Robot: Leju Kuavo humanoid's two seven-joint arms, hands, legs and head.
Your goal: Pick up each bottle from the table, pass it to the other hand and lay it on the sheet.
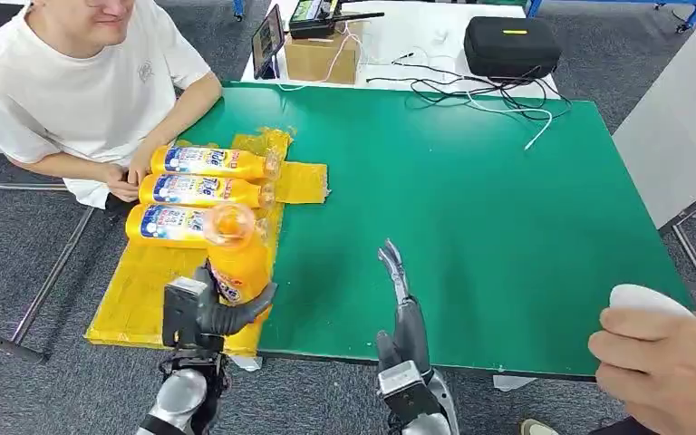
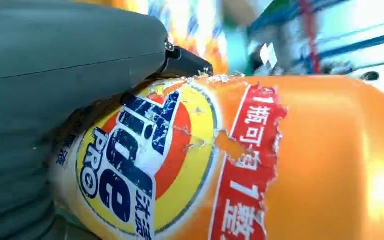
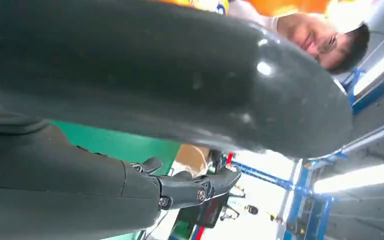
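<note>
My left hand grips an orange bottle upright above the near part of the yellow sheet; its torn label sits right beside my thumb in the left wrist view. Three more orange bottles lie side by side on the sheet: one at the far end, one in the middle, one nearest me. My right hand hovers over the green table to the right of the held bottle, fingers stretched out and holding nothing.
A person in a white shirt sits at the far left with hands beside the sheet. Another person's hand holds a white object at the near right. A cardboard box, black case and cables lie beyond the table.
</note>
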